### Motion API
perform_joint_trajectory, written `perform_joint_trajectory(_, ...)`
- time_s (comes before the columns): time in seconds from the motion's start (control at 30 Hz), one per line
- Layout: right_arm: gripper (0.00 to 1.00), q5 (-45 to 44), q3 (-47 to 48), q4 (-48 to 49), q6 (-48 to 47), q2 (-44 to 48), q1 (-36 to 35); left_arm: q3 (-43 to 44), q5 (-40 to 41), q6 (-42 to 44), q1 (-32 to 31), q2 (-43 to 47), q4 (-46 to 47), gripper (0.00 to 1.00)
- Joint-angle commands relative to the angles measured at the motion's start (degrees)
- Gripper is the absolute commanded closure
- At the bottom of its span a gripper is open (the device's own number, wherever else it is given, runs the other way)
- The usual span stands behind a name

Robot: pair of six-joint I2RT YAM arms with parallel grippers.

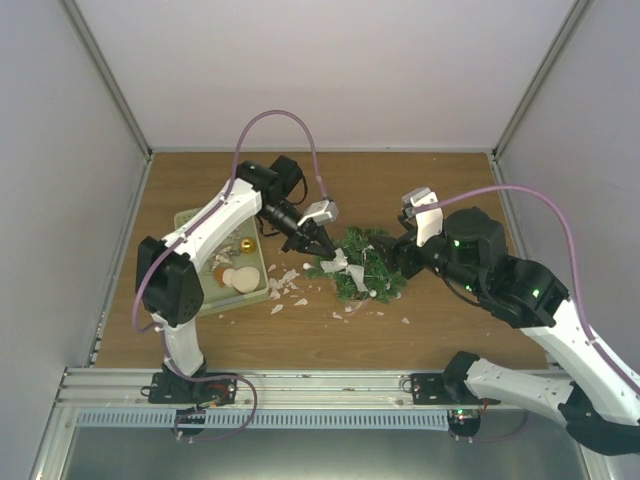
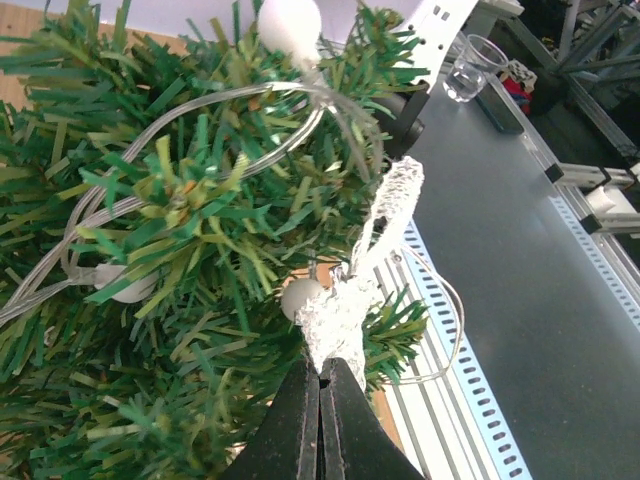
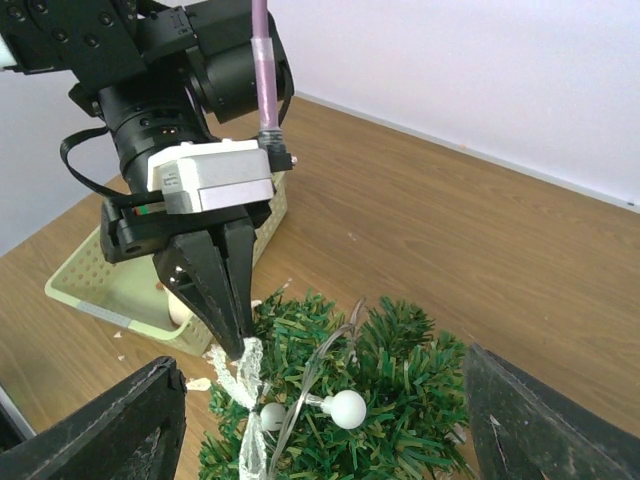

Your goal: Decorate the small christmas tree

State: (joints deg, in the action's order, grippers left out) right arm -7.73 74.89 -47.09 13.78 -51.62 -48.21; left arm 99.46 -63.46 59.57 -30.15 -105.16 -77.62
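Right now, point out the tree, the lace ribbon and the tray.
tree (image 1: pixel 366 260), top view, middle of its branches.
lace ribbon (image 2: pixel 392 200), left wrist view, its upper strip.
tray (image 3: pixel 85 290), right wrist view, perforated wall.

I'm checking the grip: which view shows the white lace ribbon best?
Left wrist: the ribbon fills the centre, pinched in the left gripper. Right wrist shows it hanging below the tips; top only a white speck.
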Motion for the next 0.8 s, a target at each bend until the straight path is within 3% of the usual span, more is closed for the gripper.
perform_joint_trajectory(0.0, 0.24, -1.5, 0.5, 0.1, -0.6, 1.0, 0.2, 2.8, 0.8, 0.9, 0.1, -1.5, -0.2, 1.00)
perform_joint_trajectory(0.37, 0.23, -1.8, 0.0, 0.2, -1.0, 1.2, 0.2, 10.4, 4.5, -0.7, 0.0, -2.6, -0.2, 0.97)
perform_joint_trajectory(0.67, 0.23, -2.1, 0.1, -0.4, -1.0, 2.0, 0.2, 8.1, 5.0, -0.9, -0.8, -3.1, -0.2, 0.95)
perform_joint_trajectory(0.77, 0.23, -2.1, 0.0, -0.3, -1.0, 2.0, 0.2, 8.0, 5.6, -1.2, -1.1, -2.9, -0.2, 0.88)
